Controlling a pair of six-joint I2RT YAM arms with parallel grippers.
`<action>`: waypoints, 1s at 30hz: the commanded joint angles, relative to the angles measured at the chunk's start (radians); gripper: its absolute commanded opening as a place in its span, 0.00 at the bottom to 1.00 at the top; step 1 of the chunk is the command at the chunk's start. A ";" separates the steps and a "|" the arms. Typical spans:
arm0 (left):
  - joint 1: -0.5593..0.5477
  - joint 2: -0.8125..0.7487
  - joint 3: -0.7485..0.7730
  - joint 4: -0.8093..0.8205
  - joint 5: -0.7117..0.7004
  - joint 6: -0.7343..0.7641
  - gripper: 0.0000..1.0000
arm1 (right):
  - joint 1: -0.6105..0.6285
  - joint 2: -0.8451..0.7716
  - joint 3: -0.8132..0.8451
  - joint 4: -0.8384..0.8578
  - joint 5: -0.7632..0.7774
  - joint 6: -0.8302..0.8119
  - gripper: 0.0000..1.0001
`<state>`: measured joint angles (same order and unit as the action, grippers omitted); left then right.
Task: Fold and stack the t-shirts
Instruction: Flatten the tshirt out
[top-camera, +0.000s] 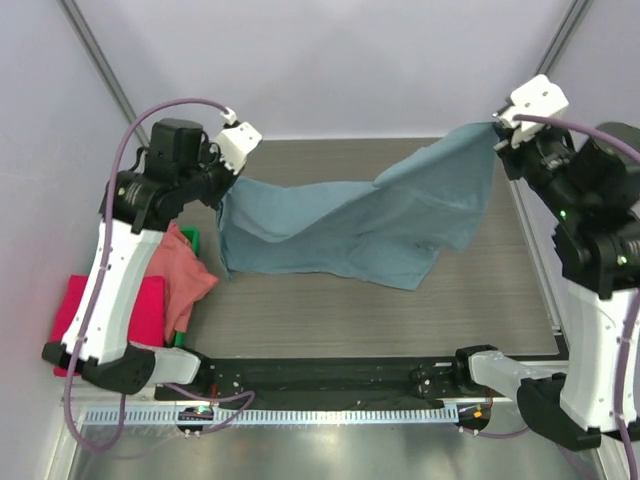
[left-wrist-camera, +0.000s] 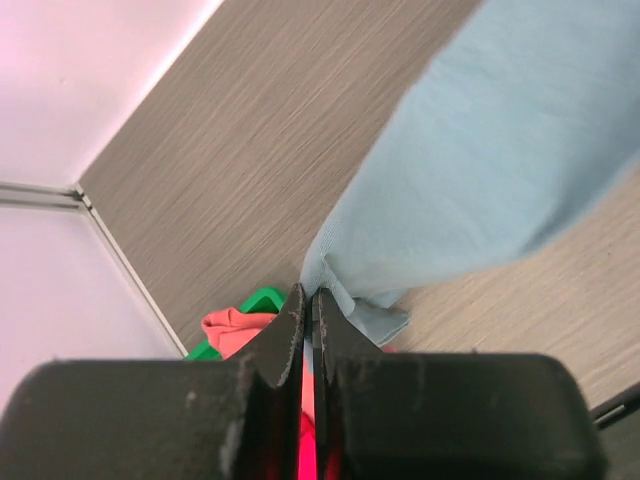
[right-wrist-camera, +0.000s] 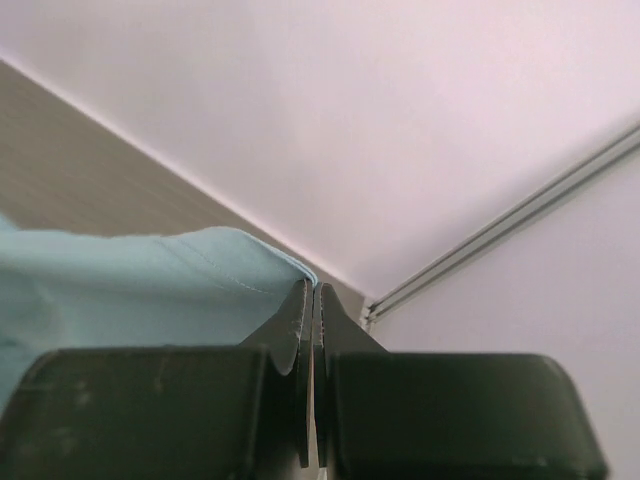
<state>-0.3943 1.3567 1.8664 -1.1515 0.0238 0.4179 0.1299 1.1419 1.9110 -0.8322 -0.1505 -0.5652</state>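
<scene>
Left gripper and right gripper each clench the slate-blue t-shirt, stretched aloft between them; next, lay it flat for folding

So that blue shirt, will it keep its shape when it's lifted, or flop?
Probably floppy: the blue shirt sags in folds between the left claw and right claw. Likely light, since two small edge pinches hold it up. Pushed, it would probably bunch rather than slide.

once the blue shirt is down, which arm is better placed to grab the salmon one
Left, likely. The salmon shirt lies at the green bin beside the left arm; the right end effector holds the blue shirt across the table.
</scene>
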 joint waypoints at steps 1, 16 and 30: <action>0.000 -0.115 -0.064 0.057 0.047 0.042 0.00 | 0.002 0.018 0.022 -0.044 0.071 -0.027 0.01; 0.002 0.338 -0.239 0.196 0.105 0.084 0.00 | -0.108 0.335 -0.326 0.280 0.112 -0.124 0.01; 0.091 0.613 -0.007 0.280 0.005 -0.177 0.54 | -0.116 0.779 -0.075 0.323 0.060 0.004 0.01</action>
<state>-0.3271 2.1639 1.9064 -0.8654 0.0334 0.3206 0.0143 1.9453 1.7634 -0.5640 -0.0555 -0.6144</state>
